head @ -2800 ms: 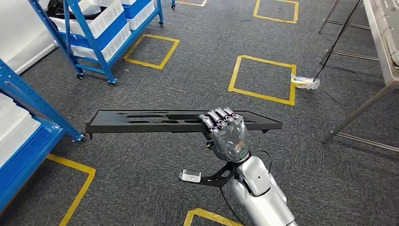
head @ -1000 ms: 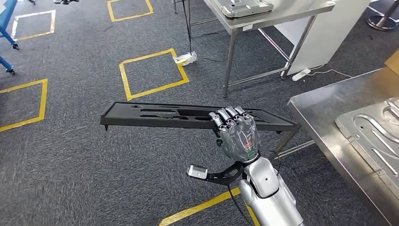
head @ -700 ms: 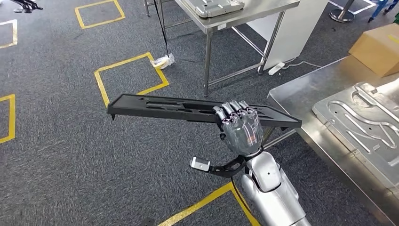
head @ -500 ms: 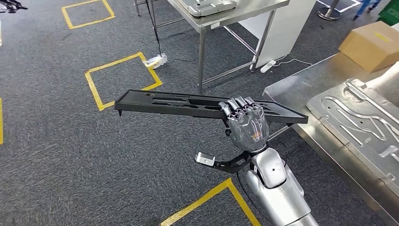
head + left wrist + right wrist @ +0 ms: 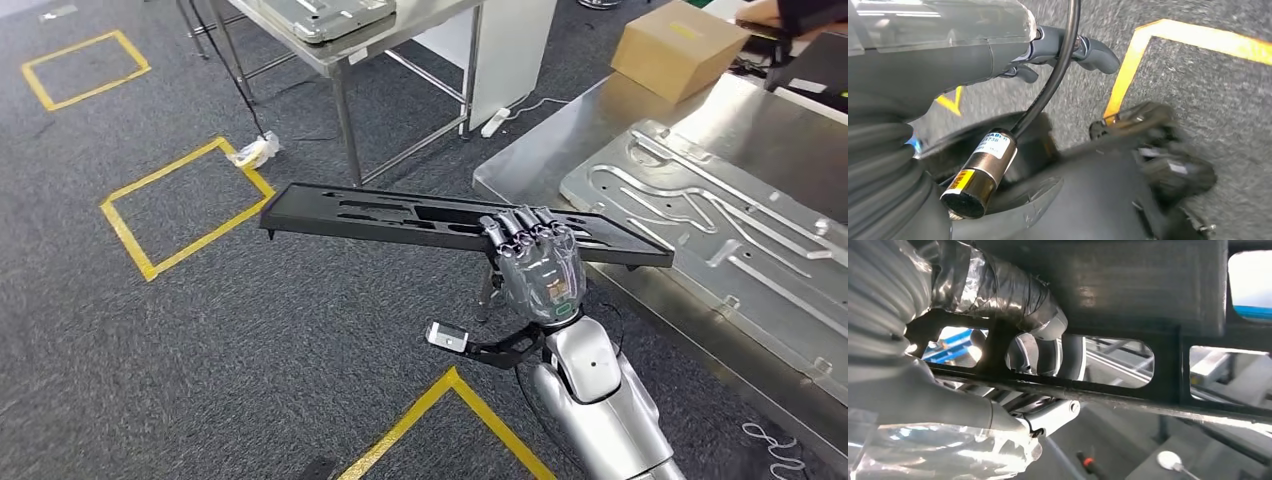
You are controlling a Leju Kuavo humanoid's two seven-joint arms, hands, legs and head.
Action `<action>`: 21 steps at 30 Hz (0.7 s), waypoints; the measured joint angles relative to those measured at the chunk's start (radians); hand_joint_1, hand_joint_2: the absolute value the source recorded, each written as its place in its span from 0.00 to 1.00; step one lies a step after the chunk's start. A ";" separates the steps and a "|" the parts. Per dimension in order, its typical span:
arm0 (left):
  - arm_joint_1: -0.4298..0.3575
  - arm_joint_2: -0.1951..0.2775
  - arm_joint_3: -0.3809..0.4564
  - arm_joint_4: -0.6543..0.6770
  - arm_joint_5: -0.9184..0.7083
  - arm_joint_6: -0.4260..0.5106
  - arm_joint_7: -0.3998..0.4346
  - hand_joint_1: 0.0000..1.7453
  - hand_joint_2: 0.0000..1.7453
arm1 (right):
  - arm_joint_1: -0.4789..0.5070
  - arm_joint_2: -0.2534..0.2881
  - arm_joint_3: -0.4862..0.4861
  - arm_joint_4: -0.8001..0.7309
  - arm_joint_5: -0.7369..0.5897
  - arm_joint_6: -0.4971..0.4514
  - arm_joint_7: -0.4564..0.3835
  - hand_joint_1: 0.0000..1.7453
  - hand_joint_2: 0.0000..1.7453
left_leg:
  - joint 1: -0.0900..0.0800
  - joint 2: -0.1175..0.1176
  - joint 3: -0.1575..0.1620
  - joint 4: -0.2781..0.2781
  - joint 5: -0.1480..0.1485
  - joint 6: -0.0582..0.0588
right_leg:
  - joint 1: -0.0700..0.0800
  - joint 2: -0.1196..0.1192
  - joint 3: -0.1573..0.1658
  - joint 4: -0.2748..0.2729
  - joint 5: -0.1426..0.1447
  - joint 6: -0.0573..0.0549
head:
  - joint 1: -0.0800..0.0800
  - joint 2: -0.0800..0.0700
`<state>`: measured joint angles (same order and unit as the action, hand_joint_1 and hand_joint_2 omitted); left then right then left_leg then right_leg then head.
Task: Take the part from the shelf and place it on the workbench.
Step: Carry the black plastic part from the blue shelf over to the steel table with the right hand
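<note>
The steel workbench (image 5: 520, 165) carries an embossed metal plate (image 5: 720, 230) and a cardboard box (image 5: 678, 47). The long black part (image 5: 400, 215) is gripped by the right hand (image 5: 535, 265), overhanging the workbench's near edge. The left hand is open and empty.

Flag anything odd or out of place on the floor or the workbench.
A crumpled clear plastic wrapper lies on the carpet by the yellow taped square, at the end of a cable near the far table's leg. It looks wrapped round the cable. Nothing on the workbench looks askew.

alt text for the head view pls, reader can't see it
The robot's right hand grips a long black slotted part held level above grey carpet. A steel workbench carrying a grooved metal plate and a cardboard box stands to the right.
</note>
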<state>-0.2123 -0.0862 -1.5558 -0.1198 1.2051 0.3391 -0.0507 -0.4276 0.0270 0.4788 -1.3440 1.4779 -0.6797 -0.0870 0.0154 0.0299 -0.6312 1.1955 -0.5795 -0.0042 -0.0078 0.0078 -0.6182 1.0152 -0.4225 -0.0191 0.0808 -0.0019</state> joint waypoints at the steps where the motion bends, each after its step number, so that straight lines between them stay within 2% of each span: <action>1: 0.002 0.001 0.000 0.000 -0.004 0.000 0.002 0.00 1.00 | 0.003 0.001 0.000 0.000 0.005 0.000 0.000 1.00 1.00 | 0.000 -0.014 -0.035 0.066 -0.023 -0.001 | 0.001 0.016 0.000 0.001 0.000 -0.002 | -0.001 0.000; 2: 0.003 0.001 0.000 0.000 -0.006 0.000 0.003 0.00 1.00 | 0.007 0.001 0.000 0.000 0.009 0.000 0.000 1.00 1.00 | 0.000 -0.020 -0.060 0.108 -0.029 -0.001 | 0.002 0.033 0.000 0.003 -0.001 -0.002 | -0.001 0.000; 3: 0.004 0.002 -0.001 0.000 -0.008 0.000 0.001 0.00 1.00 | 0.010 0.000 0.000 0.000 0.011 0.000 0.000 1.00 1.00 | 0.000 -0.022 -0.069 0.113 -0.015 0.001 | 0.003 0.049 0.000 0.005 -0.001 -0.003 | -0.001 0.000; 4: 0.004 0.003 -0.001 0.000 -0.010 0.000 -0.001 0.00 1.00 | 0.013 0.000 0.000 0.000 0.013 0.000 0.000 1.00 1.00 | 0.000 -0.026 -0.059 0.079 0.017 0.003 | 0.004 0.066 0.000 0.009 -0.003 -0.002 | -0.001 0.000; 5: 0.003 0.004 -0.001 0.000 -0.010 0.000 -0.003 0.00 1.00 | 0.014 0.000 0.000 0.000 0.013 0.000 0.001 1.00 1.00 | 0.000 -0.038 -0.036 0.016 0.059 0.007 | 0.004 0.082 0.000 0.012 -0.004 -0.001 | -0.001 0.000; 7: 0.001 0.006 -0.001 0.000 -0.009 0.000 -0.008 0.00 1.00 | 0.013 0.000 0.000 0.000 0.013 0.000 0.003 1.00 1.00 | 0.002 -0.084 0.012 -0.104 0.114 0.014 | 0.004 0.111 -0.005 0.022 -0.008 0.007 | 0.000 0.000; 8: 0.000 0.007 -0.001 0.000 -0.009 0.000 -0.010 0.00 1.00 | 0.013 0.000 0.000 0.000 0.013 0.000 0.003 1.00 1.00 | 0.002 -0.100 0.025 -0.137 0.123 0.017 | 0.003 0.122 -0.009 0.025 -0.009 0.012 | 0.000 0.000; 9: -0.002 0.008 -0.001 0.000 -0.009 0.000 -0.011 0.00 1.00 | 0.013 0.000 0.000 0.000 0.013 0.000 0.003 1.00 1.00 | 0.001 -0.105 0.030 -0.147 0.121 0.019 | 0.001 0.133 -0.013 0.026 -0.008 0.018 | 0.000 0.000; 10: -0.003 0.008 -0.001 0.000 -0.009 0.000 -0.012 0.00 1.00 | 0.014 0.000 0.000 0.000 0.013 0.000 0.004 1.00 1.00 | 0.000 -0.095 0.032 -0.151 0.122 0.022 | -0.001 0.144 -0.017 0.024 -0.006 0.025 | 0.000 0.000; 11: -0.006 0.007 -0.001 0.000 -0.009 0.000 -0.012 0.00 1.00 | 0.015 -0.001 0.000 0.000 0.014 0.000 0.004 1.00 1.00 | 0.000 -0.083 0.034 -0.156 0.125 0.027 | -0.003 0.144 -0.019 0.024 -0.006 0.031 | -0.001 0.000; 12: -0.008 0.007 -0.001 0.000 -0.010 0.000 -0.012 0.00 1.00 | 0.015 -0.002 0.000 -0.002 0.016 0.000 0.006 1.00 1.00 | 0.002 -0.071 0.037 -0.162 0.128 0.033 | -0.001 0.127 -0.024 0.031 -0.011 0.037 | 0.001 0.000; 13: -0.009 0.006 -0.001 0.000 -0.010 0.001 -0.012 0.00 1.00 | 0.015 -0.003 0.000 -0.003 0.018 0.000 0.010 1.00 1.00 | 0.005 -0.058 0.039 -0.168 0.132 0.039 | 0.001 0.097 -0.036 0.053 -0.026 0.042 | 0.004 0.000; 15: -0.008 0.007 -0.001 0.000 -0.010 0.002 -0.011 0.00 1.00 | 0.014 -0.004 -0.001 -0.007 0.024 0.000 0.019 1.00 1.00 | 0.005 -0.032 0.042 -0.174 0.133 0.046 | 0.001 0.028 -0.084 0.152 -0.081 0.053 | 0.010 0.000; 16: -0.006 0.008 -0.001 0.000 -0.010 0.002 -0.009 0.00 1.00 | 0.015 -0.004 -0.001 -0.009 0.026 0.000 0.022 1.00 1.00 | 0.004 -0.017 0.042 -0.175 0.132 0.048 | -0.002 0.011 -0.116 0.215 -0.109 0.058 | 0.011 0.000; 17: -0.004 0.008 -0.001 0.000 -0.010 0.003 -0.008 0.00 1.00 | 0.017 -0.006 -0.002 -0.010 0.027 0.000 0.025 1.00 1.00 | 0.003 -0.002 0.042 -0.174 0.130 0.048 | -0.005 0.004 -0.140 0.263 -0.124 0.062 | 0.011 0.000; 18: -0.003 0.009 -0.001 0.000 -0.010 0.003 -0.006 0.00 1.00 | 0.019 -0.009 -0.004 -0.010 0.027 0.000 0.025 1.00 1.00 | 0.003 0.013 0.044 -0.174 0.128 0.047 | -0.008 -0.001 -0.151 0.281 -0.121 0.066 | 0.011 0.000; 19: -0.002 0.009 -0.001 0.000 -0.009 0.003 -0.004 0.00 1.00 | 0.020 -0.013 -0.008 -0.011 0.027 0.000 0.025 1.00 1.00 | 0.004 0.027 0.046 -0.174 0.125 0.046 | -0.011 -0.006 -0.140 0.260 -0.100 0.068 | 0.012 0.000; 20: -0.002 0.009 -0.001 0.000 -0.009 0.003 -0.004 0.00 1.00 | 0.020 -0.015 -0.012 -0.013 0.027 0.000 0.024 1.00 1.00 | 0.004 0.041 0.050 -0.174 0.122 0.043 | -0.013 -0.017 -0.112 0.205 -0.067 0.068 | 0.012 0.000; 21: -0.002 0.009 -0.001 0.000 -0.008 0.003 -0.003 0.00 1.00 | 0.019 -0.017 -0.016 -0.015 0.026 0.000 0.023 1.00 1.00 | 0.003 0.053 0.055 -0.174 0.118 0.039 | -0.011 -0.044 -0.076 0.134 -0.036 0.067 | 0.012 0.000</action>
<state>-0.2146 -0.0775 -1.5568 -0.1197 1.1967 0.3422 -0.0536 -0.4082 0.0099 0.4628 -1.3592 1.5043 -0.6797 -0.0641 0.0183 0.0828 -0.5766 1.0215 -0.4619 0.0350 -0.0192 -0.0358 -0.6942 1.1496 -0.4589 0.0478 0.0925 -0.0019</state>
